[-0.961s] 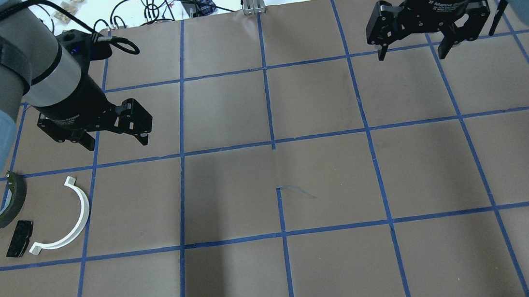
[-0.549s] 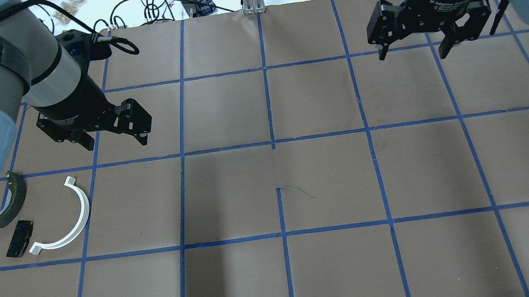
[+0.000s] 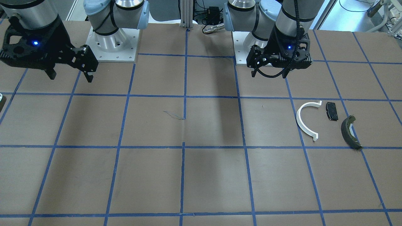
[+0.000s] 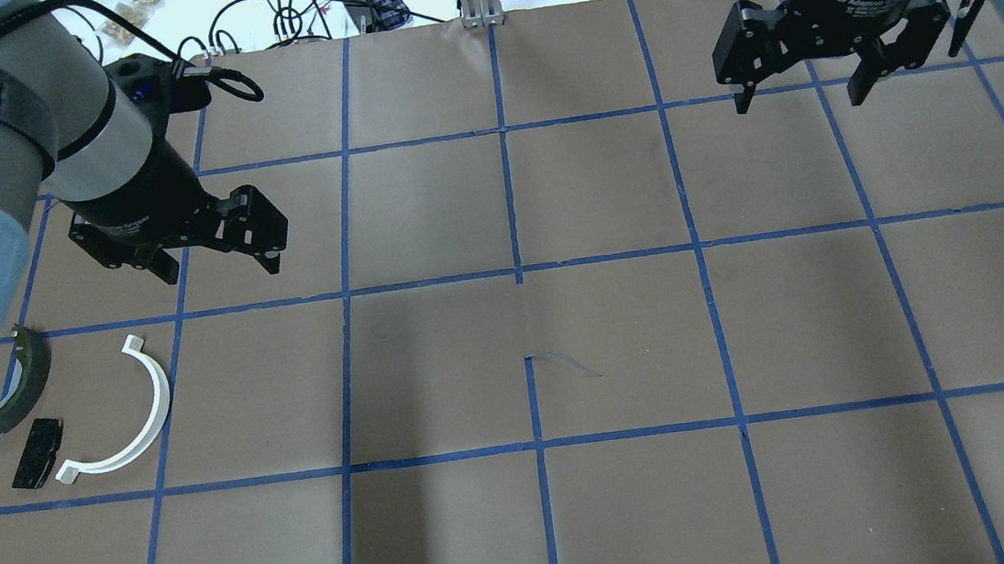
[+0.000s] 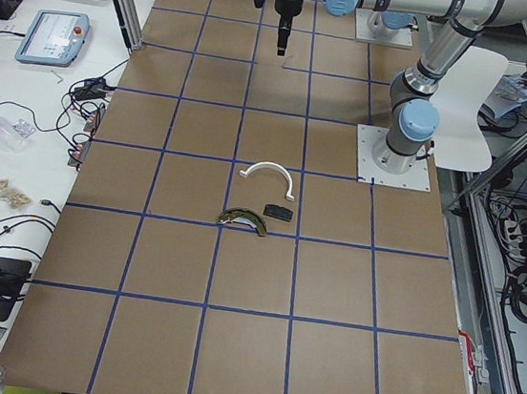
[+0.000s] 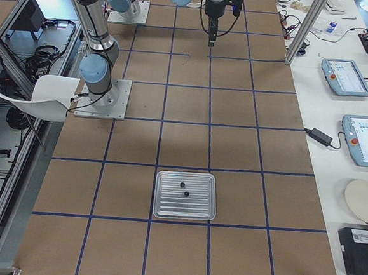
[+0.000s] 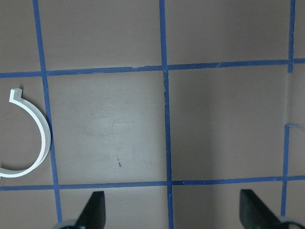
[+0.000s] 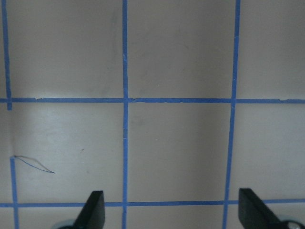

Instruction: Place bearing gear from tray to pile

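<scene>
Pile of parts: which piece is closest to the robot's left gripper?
The white half-ring. One of its ends reaches toward the left gripper, while the black pad and olive brake shoe sit farther off.

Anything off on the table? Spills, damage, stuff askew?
Nothing serious. There is a thin curved mark near the centre of the table. The white half-ring, black pad and olive brake shoe lie apart, and the tray sits square to the grid.

One camera looked down from behind the robot and another faced it across the worktop [image 4: 617, 326]; both covered the same surface. Two end cameras viewed it lengthwise from afar. Both wrist cameras pointed straight down, close; the left shared the white half-ring [image 4: 164, 393] with the overhead.
</scene>
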Controlling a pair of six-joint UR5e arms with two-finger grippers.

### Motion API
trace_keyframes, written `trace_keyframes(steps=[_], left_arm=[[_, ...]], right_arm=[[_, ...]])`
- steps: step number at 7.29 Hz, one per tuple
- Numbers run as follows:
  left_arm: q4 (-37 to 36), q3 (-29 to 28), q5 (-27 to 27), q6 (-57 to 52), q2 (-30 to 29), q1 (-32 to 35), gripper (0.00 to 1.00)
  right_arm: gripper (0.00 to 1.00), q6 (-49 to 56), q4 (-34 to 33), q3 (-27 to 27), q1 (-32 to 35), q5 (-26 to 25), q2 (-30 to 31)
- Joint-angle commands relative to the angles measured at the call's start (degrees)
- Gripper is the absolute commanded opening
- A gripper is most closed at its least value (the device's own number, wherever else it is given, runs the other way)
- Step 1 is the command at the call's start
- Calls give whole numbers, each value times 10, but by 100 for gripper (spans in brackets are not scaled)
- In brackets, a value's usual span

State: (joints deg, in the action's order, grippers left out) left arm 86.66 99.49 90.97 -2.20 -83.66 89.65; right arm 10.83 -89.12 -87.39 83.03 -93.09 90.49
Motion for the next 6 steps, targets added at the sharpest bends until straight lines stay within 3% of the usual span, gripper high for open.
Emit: trace_keyframes(steps=[1, 2, 4, 5, 6], left_arm=[[0, 1, 0, 0, 1, 0, 100], [0, 1, 1, 0, 1, 0, 100], [0, 1, 1, 0, 1, 0, 100], [0, 2, 1, 0, 1, 0, 100], [0, 0, 0, 0, 1, 0, 100]], right_arm=[[100, 246, 0, 0, -78, -21, 1], [100, 267, 0, -1, -122, -21, 2], [100, 468, -9, -6, -247, -11, -9], [100, 531, -18, 4, -315, 8, -46], [100, 646, -77, 9, -355, 12, -88]])
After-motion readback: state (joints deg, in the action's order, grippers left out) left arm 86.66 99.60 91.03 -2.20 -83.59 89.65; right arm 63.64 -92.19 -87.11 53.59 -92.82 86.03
